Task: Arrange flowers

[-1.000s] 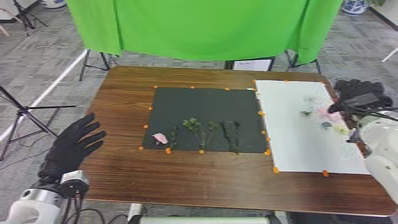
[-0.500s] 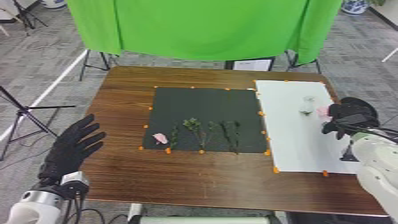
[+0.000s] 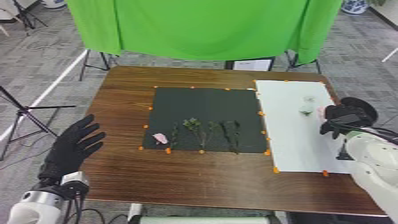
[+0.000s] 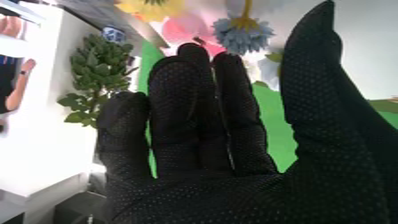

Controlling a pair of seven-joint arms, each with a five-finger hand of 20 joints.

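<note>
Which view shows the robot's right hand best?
The right wrist view: it shows the right hand close up, fingers straight, thumb apart. The head view shows it smaller, at the right edge of the white sheet.

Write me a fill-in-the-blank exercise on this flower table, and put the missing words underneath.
On the dark sheet, the pink flower lies to the ____ of the leafy stems. The sheet next to it, on its right, is ____ in colour. In the head view, the robot's ____ hand is the one nearer the flowers on that second sheet. The small markers along the sheets' edges are ____ in colour.
Missing words: left; white; right; orange.
</note>
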